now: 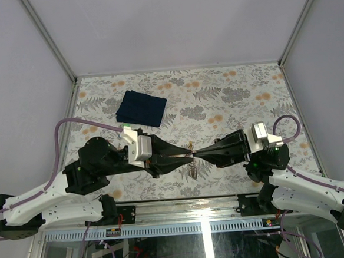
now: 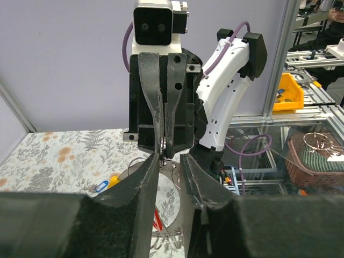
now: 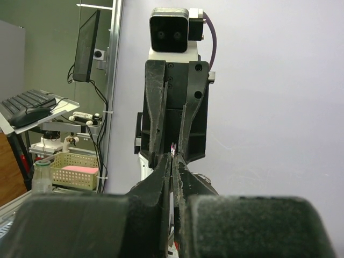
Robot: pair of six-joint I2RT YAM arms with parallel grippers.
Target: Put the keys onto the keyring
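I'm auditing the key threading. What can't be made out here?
Top view: whatever is between the left gripper and right gripper; too small, and the tips cover it.
Left wrist view: the key count; just parts of the bunch, like a blue plastic tag and a yellow plastic tag, peek past the left gripper's black fingers.
Right wrist view: the patterned tabletop; the right gripper's own fingers block it.

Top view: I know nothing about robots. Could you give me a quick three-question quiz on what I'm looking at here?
1. True or false: the cloth lies directly between the two sets of fingers.
2. Which way do the left fingers and right fingers point? A) at each other B) both at the cloth C) away from each other
3. Fill in: seen from the left wrist, the right fingers are ___ (open or shut).
Key: 1 false; 2 A; 3 shut.
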